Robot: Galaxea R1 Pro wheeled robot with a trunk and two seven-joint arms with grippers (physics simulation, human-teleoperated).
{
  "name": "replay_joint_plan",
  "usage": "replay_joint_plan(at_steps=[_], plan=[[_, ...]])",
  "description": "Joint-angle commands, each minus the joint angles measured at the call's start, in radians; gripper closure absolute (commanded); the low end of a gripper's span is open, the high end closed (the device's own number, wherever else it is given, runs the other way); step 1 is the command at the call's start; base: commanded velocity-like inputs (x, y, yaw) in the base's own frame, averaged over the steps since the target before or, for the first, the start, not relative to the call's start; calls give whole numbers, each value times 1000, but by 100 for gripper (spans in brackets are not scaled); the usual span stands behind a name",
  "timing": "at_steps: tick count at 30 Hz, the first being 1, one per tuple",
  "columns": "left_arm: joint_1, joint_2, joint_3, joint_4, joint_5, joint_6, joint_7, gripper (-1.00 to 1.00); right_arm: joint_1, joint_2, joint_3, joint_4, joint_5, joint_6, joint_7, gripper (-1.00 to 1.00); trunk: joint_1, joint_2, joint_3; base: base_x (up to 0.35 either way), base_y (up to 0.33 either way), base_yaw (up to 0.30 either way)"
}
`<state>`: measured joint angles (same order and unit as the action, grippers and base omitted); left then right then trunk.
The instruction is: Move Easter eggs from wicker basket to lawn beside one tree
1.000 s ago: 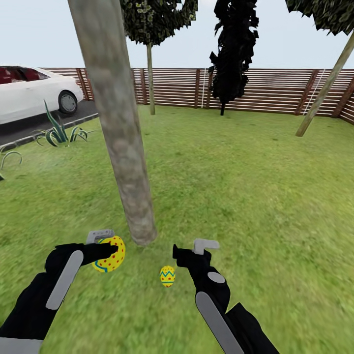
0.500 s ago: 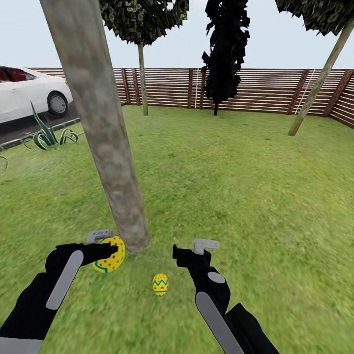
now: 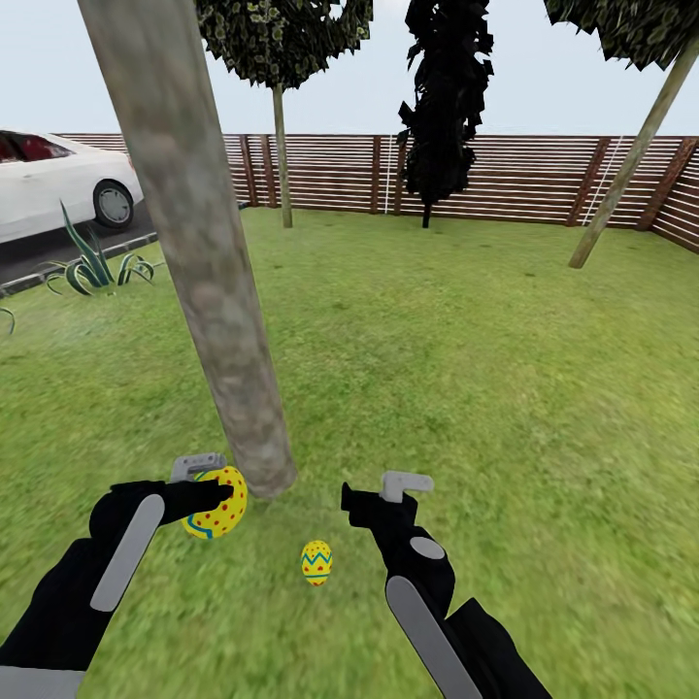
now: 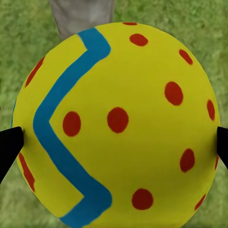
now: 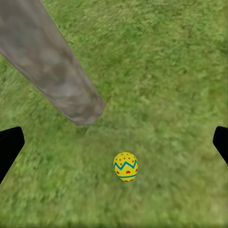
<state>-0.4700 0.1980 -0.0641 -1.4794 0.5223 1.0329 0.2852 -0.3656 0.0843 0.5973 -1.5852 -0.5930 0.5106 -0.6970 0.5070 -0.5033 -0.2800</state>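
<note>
Nothing has moved lately: one Easter egg (image 3: 316,562) lies by the tree (image 3: 218,320); left gripper (image 3: 208,482) fingers clamp another egg (image 4: 116,126); right gripper (image 3: 374,488) fingers spread, empty.

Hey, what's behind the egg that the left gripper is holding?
Behind the held egg in the left gripper, the left wrist view shows lawn and the tree trunk's base. The egg covers most of the ground beyond it.

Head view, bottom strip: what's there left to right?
left gripper holding an Easter egg → second Easter egg on the lawn → right gripper, open and empty.
</note>
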Motion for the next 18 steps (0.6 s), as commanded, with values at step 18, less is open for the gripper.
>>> replay_joint_plan(at_steps=[18], plan=[[-1, 1, -4, -1, 10, 3, 5, 100, -7, 0, 1, -1, -7, 3, -9, -100, 69, -128, -58, 0, 0, 0]])
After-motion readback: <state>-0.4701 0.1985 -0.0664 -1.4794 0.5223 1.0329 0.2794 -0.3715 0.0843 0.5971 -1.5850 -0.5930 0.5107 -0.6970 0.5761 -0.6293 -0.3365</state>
